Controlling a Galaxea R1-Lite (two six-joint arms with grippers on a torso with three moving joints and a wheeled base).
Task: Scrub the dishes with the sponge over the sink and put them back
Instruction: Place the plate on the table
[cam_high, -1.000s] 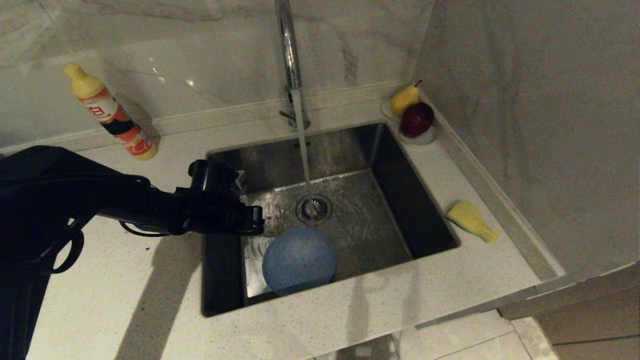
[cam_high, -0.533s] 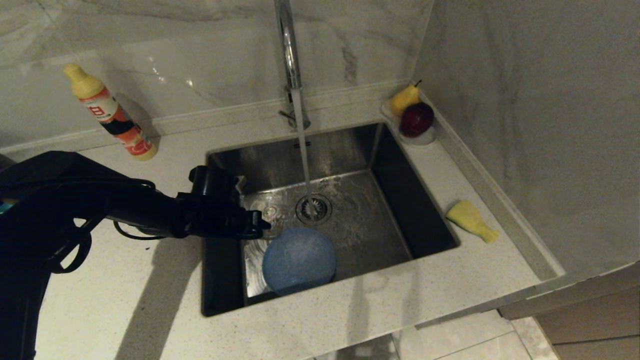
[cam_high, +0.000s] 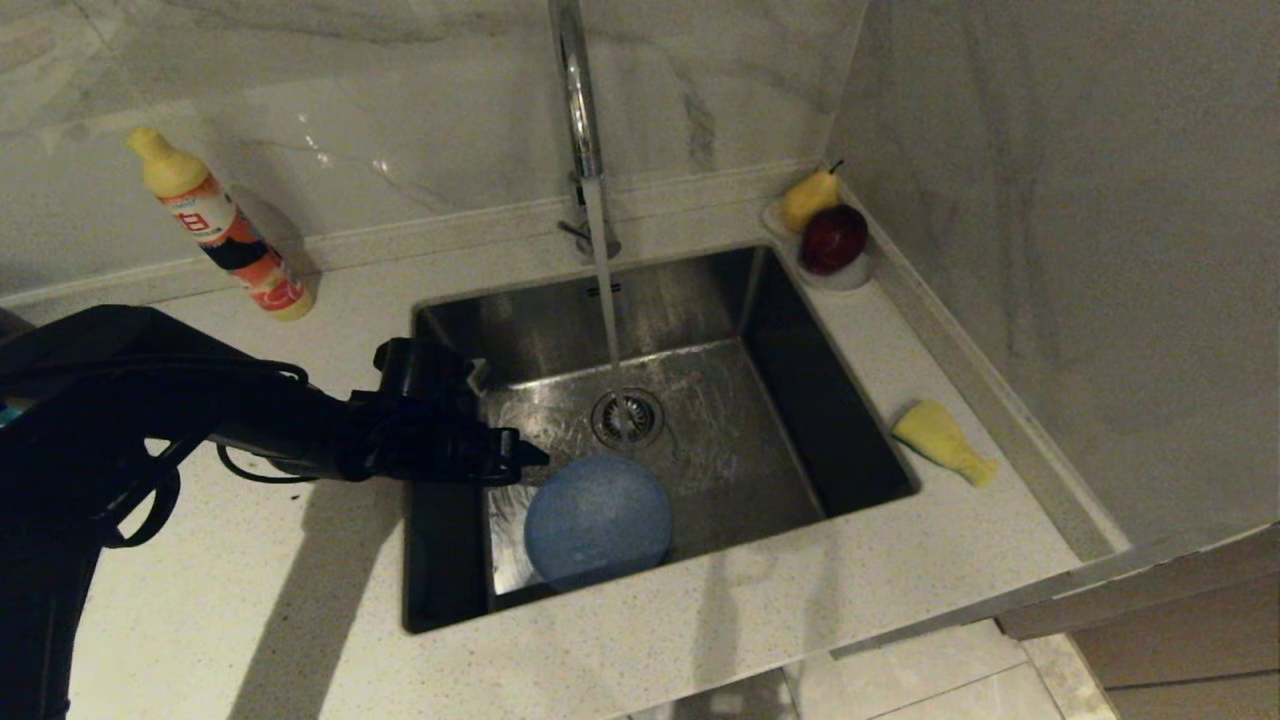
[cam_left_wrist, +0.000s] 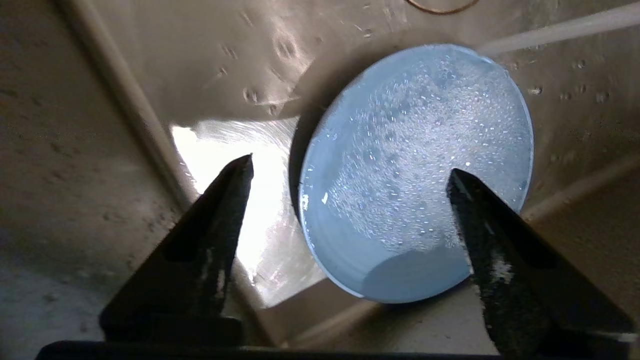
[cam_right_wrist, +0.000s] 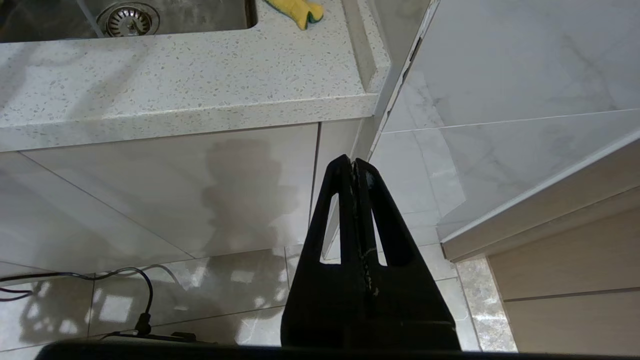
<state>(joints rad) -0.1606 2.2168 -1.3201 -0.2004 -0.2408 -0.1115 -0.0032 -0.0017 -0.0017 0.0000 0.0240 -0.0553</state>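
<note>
Left gripper (cam_high: 520, 455) reaches out over the near-left part of the sink (cam_high: 850, 420), fingers spread wide with nothing between them. In the left wrist view the two dark fingertips (cam_left_wrist: 235, 175) frame the light-blue plate (cam_left_wrist: 415, 170) below, without touching it.

Plate (cam_high: 597, 520) lies in the basin at its front, just in front of the drain strainer (cam_high: 627, 417); surface beaded with water drops (wet all over, as far as the wrist view shows). It looks tilted, one edge lifted toward the sink's front wall.

Tap (cam_high: 578, 110) running: a thin stream falls onto the strainer.

Sponge (cam_high: 943, 441) sits on the counter (cam_high: 250, 600) right of the sink, squashed, well apart from the plate. Also seen in the right wrist view (cam_right_wrist: 296, 9) at the counter's edge.

Right gripper (cam_right_wrist: 356, 167) hangs below counter level, in front of the cabinet, fingers pressed together, empty.

Other items: detergent bottle (cam_high: 222, 228) standing at the back left near the wall; yellow pear (cam_high: 808, 197) and red apple (cam_high: 833, 238) on a small clear dish (cam_high: 850, 278) at the back right corner.
</note>
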